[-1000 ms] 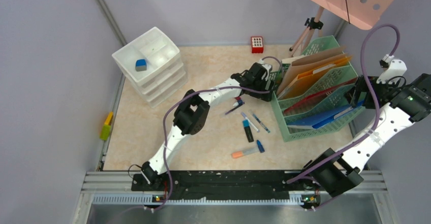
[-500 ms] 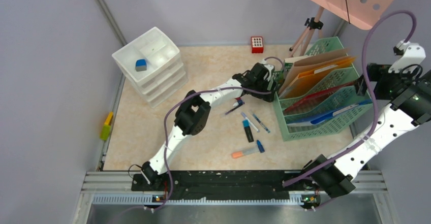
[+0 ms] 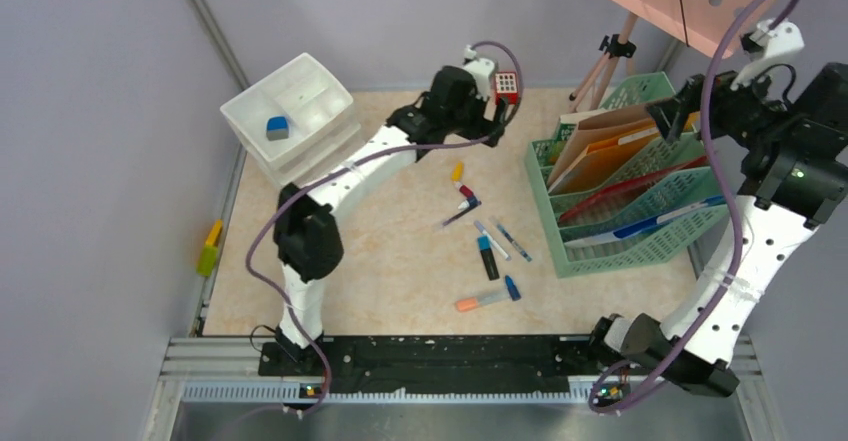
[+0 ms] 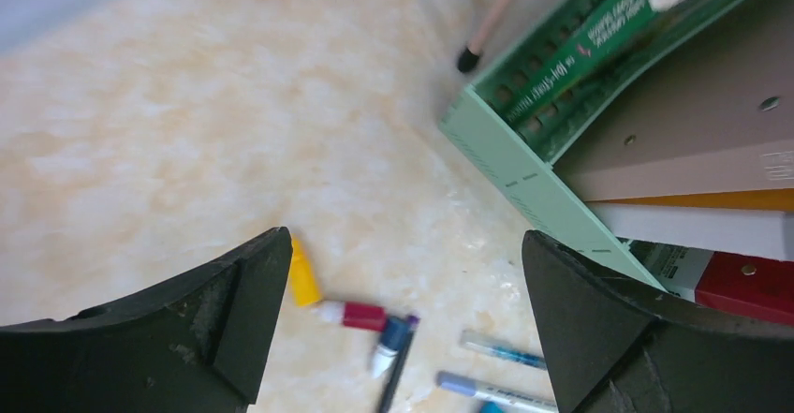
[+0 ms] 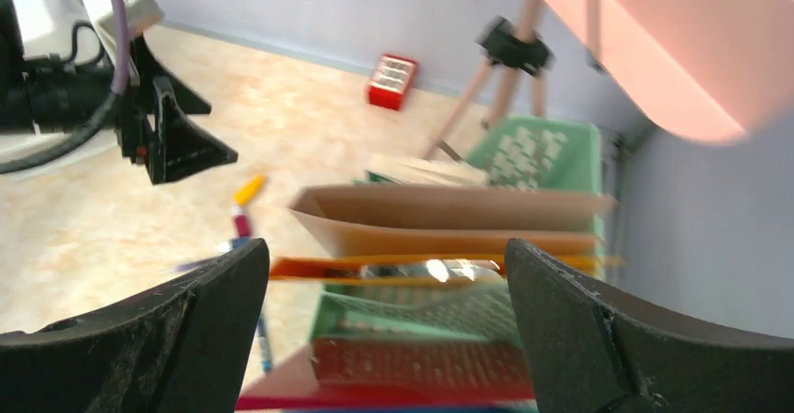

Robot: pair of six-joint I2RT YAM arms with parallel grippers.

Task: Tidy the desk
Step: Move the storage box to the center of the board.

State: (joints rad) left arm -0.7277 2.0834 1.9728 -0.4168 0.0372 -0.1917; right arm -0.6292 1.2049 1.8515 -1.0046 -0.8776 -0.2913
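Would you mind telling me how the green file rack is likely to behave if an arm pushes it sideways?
The green file rack looks loaded with folders, so it is probably fairly heavy and would slide rather than tip on the smooth desk. Its mesh walls may flex a little.

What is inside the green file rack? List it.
The green file rack holds a brown folder, orange folder, red folder and blue folder. Their lower parts and the rack's floor are covered.

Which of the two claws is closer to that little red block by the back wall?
Left. The left gripper hovers close by the red block; the right gripper hangs farther off, above the green file rack.
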